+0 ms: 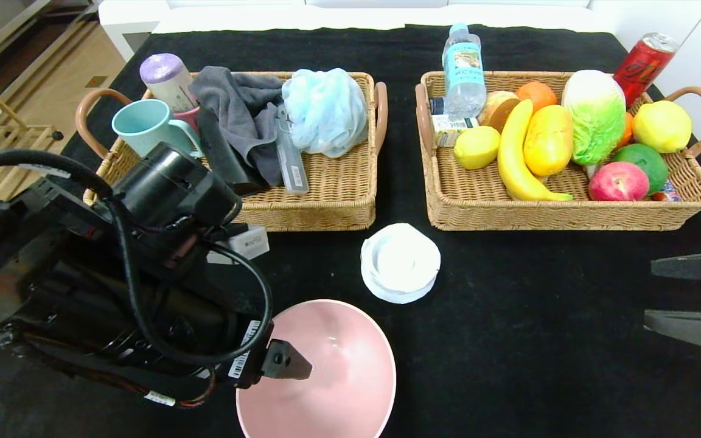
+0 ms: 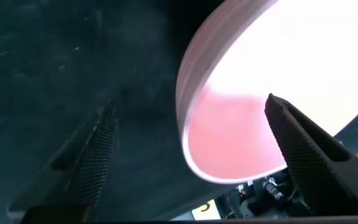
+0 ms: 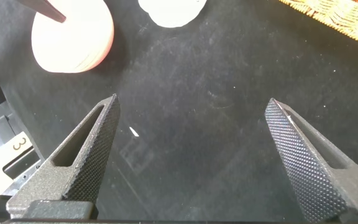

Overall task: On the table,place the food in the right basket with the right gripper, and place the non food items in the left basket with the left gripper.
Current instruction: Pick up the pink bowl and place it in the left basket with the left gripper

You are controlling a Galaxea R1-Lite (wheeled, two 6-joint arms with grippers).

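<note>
Bowl rim is what my next move turns on: the pink bowl (image 1: 326, 365) sits on the table (image 1: 539, 340) near its front edge, and my left gripper (image 2: 188, 149) hangs right over its left side with jaws spread wide and empty. In the left wrist view one finger stands over the bowl's inside and the other over bare black cloth, so the rim runs between them. I judge a straight drop and close would pinch that wall.

The left arm is plainly the nearer one. The right gripper (image 3: 191, 155) waits at the table's right side, jaws also wide with nothing in them, only cloth beneath.

A white lidded container (image 1: 400, 261) lies between the bowl and the baskets, just ahead of the bowl. Both are non-food by my reading, bound for the left basket (image 1: 326, 201), which sits beyond my left arm. The right basket (image 1: 569, 207) already holds the food (image 1: 548, 140), and I see none loose on the table.

My left arm's bulk hides the bowl's left rim and the basket's near corner in the head view, and the bowl's front edge is cut off.
</note>
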